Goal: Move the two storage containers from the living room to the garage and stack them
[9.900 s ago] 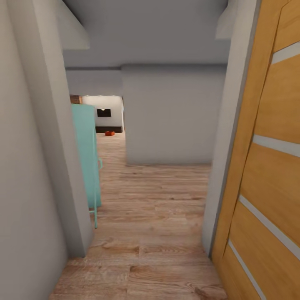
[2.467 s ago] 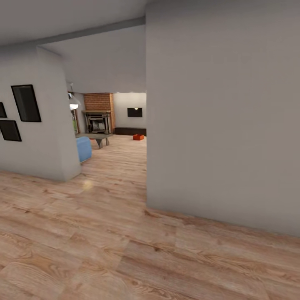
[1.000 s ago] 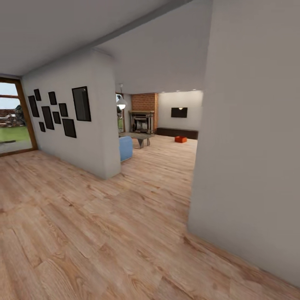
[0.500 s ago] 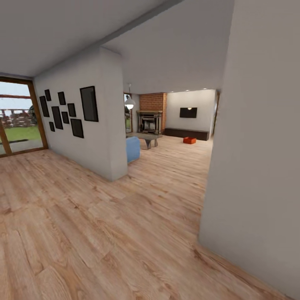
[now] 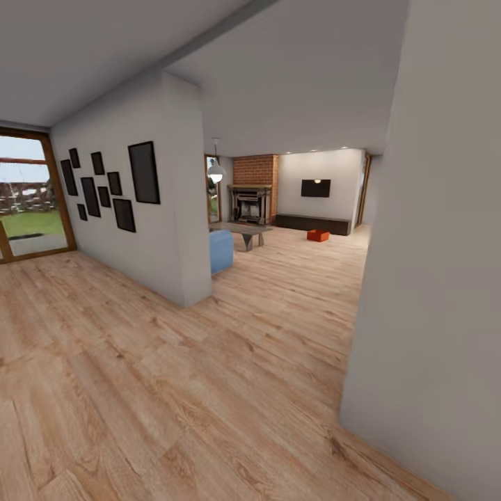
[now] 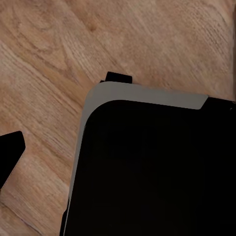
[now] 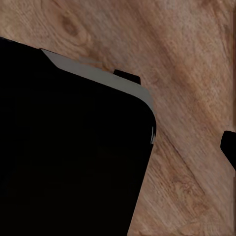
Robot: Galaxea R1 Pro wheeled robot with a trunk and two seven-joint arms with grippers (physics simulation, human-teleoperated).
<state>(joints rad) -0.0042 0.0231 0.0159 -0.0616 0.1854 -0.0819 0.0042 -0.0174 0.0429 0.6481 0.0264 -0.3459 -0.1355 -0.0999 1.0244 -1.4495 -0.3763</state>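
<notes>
One container (image 5: 318, 236), long axis sideways

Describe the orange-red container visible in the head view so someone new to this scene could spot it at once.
Look down the wood-plank floor to the far room with the brick fireplace and the black TV on the cream wall. Below the TV runs a low dark bench; the storage container sits on the floor just in front of it. It is the one small orange-red box among brown and grey surroundings.
</notes>
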